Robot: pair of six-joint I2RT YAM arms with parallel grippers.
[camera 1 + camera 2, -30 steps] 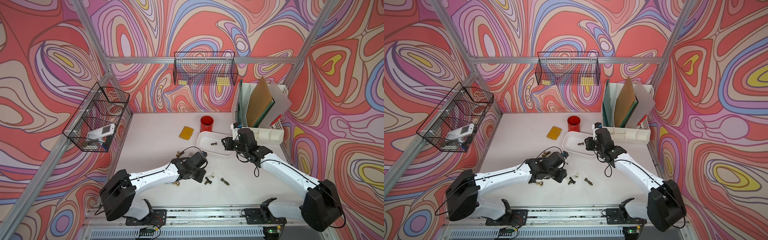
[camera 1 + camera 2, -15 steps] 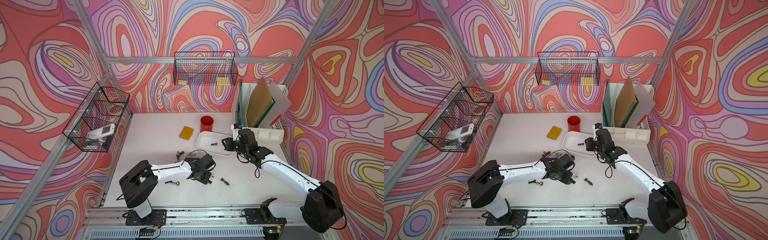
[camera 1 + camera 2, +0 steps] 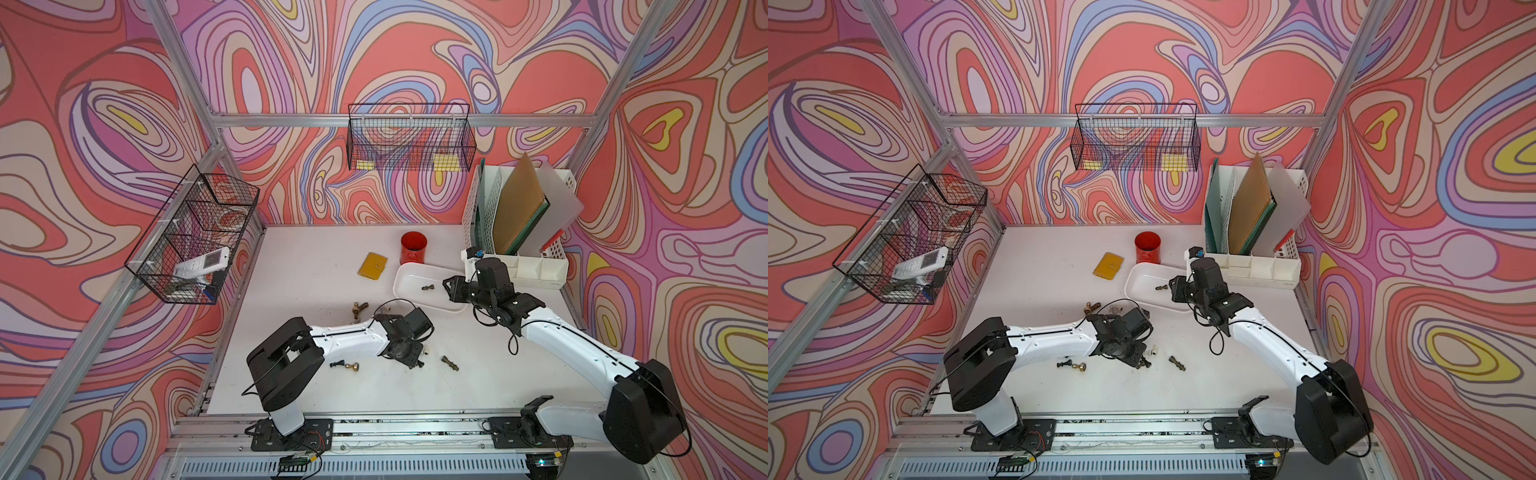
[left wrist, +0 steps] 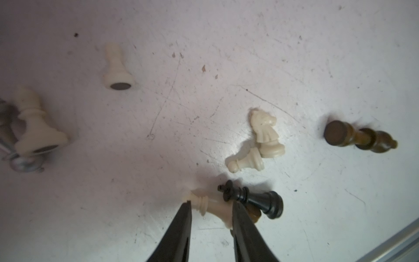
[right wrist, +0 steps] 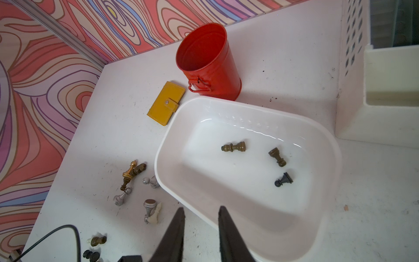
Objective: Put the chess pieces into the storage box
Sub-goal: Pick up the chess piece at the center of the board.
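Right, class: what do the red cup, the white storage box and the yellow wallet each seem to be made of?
The red cup: probably painted metal, glossy, with a thin wall and a bracket-held handle. The storage box: likely moulded plastic, smooth, with glints along its rounded wall. The yellow wallet: leather or imitation, matte, with stitched edges and a snap button.

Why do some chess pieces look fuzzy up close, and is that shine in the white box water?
Left wrist view: the cream piece at the edge is out of focus, and a soft shadow lies on the table around the left end effector. Right wrist view: the streaks are glare on the glossy wall of the storage box, not water.
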